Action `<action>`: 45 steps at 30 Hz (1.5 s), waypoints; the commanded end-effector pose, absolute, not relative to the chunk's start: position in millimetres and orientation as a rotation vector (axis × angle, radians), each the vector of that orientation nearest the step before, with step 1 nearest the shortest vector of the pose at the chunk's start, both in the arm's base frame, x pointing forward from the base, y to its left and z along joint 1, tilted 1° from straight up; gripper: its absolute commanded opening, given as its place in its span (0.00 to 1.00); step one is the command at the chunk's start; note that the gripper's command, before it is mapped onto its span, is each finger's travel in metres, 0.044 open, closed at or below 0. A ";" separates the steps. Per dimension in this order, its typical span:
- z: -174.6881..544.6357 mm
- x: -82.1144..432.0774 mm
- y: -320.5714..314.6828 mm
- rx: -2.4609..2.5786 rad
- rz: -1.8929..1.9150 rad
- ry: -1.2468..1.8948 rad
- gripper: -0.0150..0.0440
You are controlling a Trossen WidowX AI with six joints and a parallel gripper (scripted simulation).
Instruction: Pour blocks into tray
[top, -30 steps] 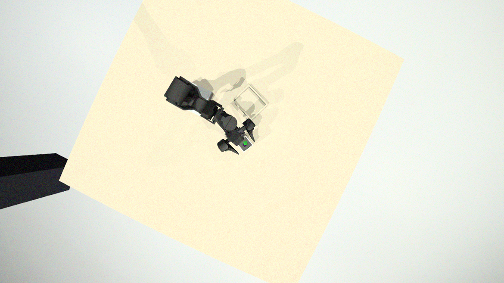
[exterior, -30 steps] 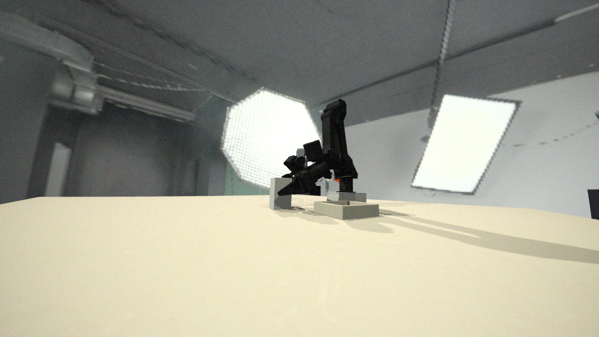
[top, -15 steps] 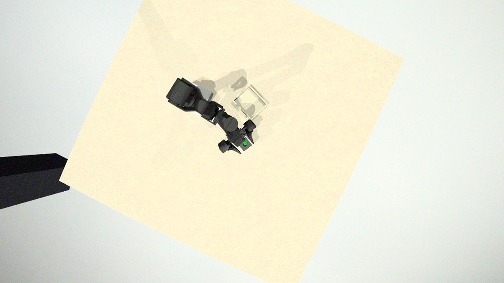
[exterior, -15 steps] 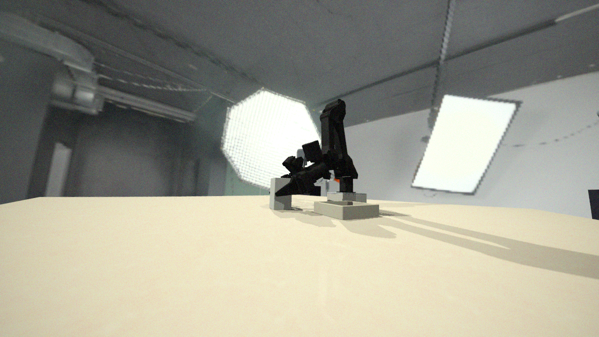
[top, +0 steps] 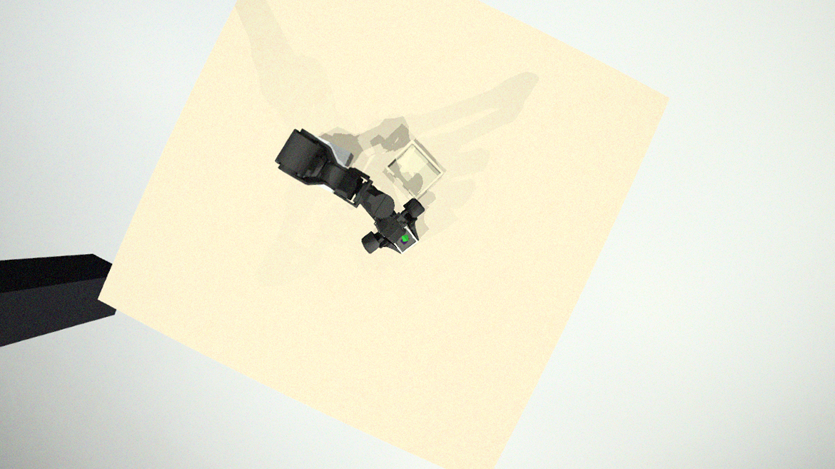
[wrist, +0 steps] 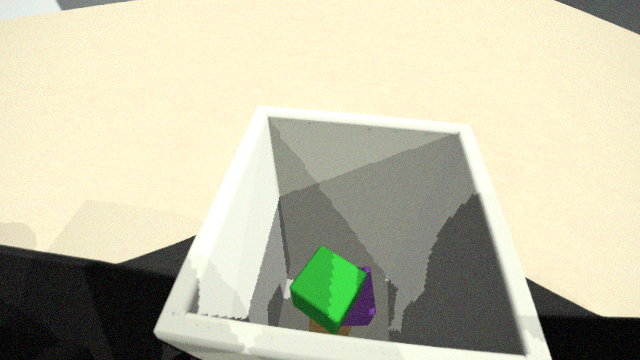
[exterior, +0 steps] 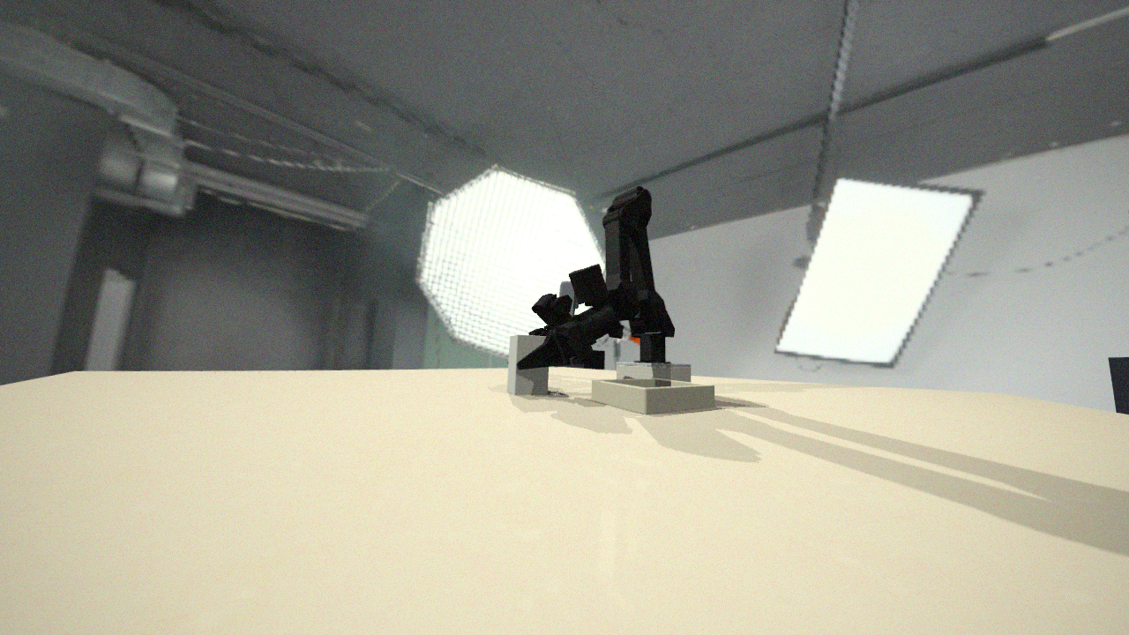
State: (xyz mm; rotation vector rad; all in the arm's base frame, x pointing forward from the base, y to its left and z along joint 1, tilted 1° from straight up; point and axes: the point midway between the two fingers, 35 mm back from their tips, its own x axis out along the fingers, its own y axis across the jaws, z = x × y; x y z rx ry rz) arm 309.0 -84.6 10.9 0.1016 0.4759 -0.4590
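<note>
The light grey square cup (top: pixel 409 244) (exterior: pixel 527 384) (wrist: pixel 240 240) stands upright on the table. Inside it are a green block (wrist: pixel 327 285) (top: pixel 404 238) on top, a purple block (wrist: pixel 365 305) beside it and an orange-brown block (wrist: pixel 322 326) partly hidden beneath. My gripper (top: pixel 410 246) (exterior: pixel 524 365) is shut on the cup, with one finger against each of two opposite sides. The fingertips are hidden behind the cup in the wrist view. The shallow beige tray (top: pixel 411 162) (exterior: pixel 678 400) lies close beside the cup, with no blocks visible in it.
The arm's pale base (top: pixel 340 153) (exterior: pixel 677 370) stands behind the tray in the exterior view. A dark beam (top: pixel 34 286) reaches the table's edge at the left of the top view. Arm shadows fall across the tray and the table (top: pixel 339 331).
</note>
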 end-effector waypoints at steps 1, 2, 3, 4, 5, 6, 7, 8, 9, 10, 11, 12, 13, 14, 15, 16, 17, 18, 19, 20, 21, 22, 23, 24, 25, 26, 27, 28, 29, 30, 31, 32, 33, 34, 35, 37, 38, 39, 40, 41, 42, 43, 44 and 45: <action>11.7 310.0 -84.5 0.098 -0.456 0.474 0.61; 12.5 310.1 -84.5 0.098 -0.456 0.474 0.56; 13.8 310.1 -84.5 0.098 -0.456 0.474 0.52; 15.3 310.1 -84.5 0.098 -0.456 0.474 0.47; 17.0 310.1 -84.5 0.098 -0.456 0.474 0.43; 18.6 310.0 -84.5 0.098 -0.455 0.474 0.38; 20.1 309.9 -84.4 0.098 -0.455 0.474 0.34; 21.6 309.6 -84.4 0.098 -0.455 0.474 0.29; 23.0 309.4 -84.4 0.098 -0.455 0.473 0.25; 24.6 309.0 -84.3 0.098 -0.455 0.473 0.25; 26.2 308.6 -84.3 0.098 -0.455 0.473 0.25; 27.5 308.3 -84.2 0.098 -0.455 0.473 0.25; 29.0 308.2 -84.2 0.098 -0.455 0.473 0.25; 30.7 308.0 -84.2 0.098 -0.455 0.473 0.25; 32.1 307.9 -84.2 0.098 -0.455 0.473 0.25; 33.5 307.8 -84.1 0.098 -0.455 0.473 0.25; 35.1 307.6 -84.1 0.098 -0.455 0.473 0.25; 36.4 307.4 -84.1 0.098 -0.455 0.473 0.25; 37.6 307.3 -84.1 0.098 -0.455 0.473 0.25; 39.2 307.2 -84.0 0.098 -0.455 0.473 0.25; 40.4 307.0 -84.0 0.098 -0.455 0.473 0.25; 41.5 307.0 -84.0 0.098 -0.455 0.473 0.25; 43.0 306.9 -84.0 0.098 -0.455 0.473 0.25; 44.2 306.8 -83.9 0.098 -0.455 0.473 0.25; 45.3 306.8 -83.9 0.098 -0.455 0.473 0.25; 46.7 306.7 -83.9 0.098 -0.455 0.473 0.25; 47.8 306.7 -83.9 0.098 -0.455 0.473 0.25; 49.0 306.7 -83.9 0.098 -0.455 0.473 0.25; 50.6 306.7 -83.8 0.098 -0.455 0.473 0.25; 51.6 306.7 -83.8 0.098 -0.455 0.473 0.25; 52.5 306.8 -83.8 0.098 -0.455 0.473 0.25; 53.9 306.9 -83.8 0.098 -0.455 0.473 0.25; 54.7 306.9 -83.8 0.098 -0.455 0.473 0.25; 55.6 307.1 -83.8 0.098 -0.455 0.473 0.25; 56.9 307.3 -83.7 0.098 -0.455 0.473 0.25; 58.9 307.7 -83.7 0.098 -0.455 0.473 0.25; 60.2 308.0 -83.7 0.098 -0.455 0.472 0.25; 60.7 308.1 -83.7 0.098 -0.455 0.472 0.25; 61.6 308.5 -83.7 0.098 -0.455 0.472 0.25; 63.0 309.0 -83.7 0.098 -0.455 0.472 0.25; 63.4 309.1 -83.7 0.098 -0.455 0.472 0.25; 64.4 309.6 -83.7 0.098 -0.455 0.472 0.25; 65.7 310.2 -83.7 0.098 -0.455 0.472 0.25; 66.2 310.4 -83.7 0.098 -0.455 0.472 0.25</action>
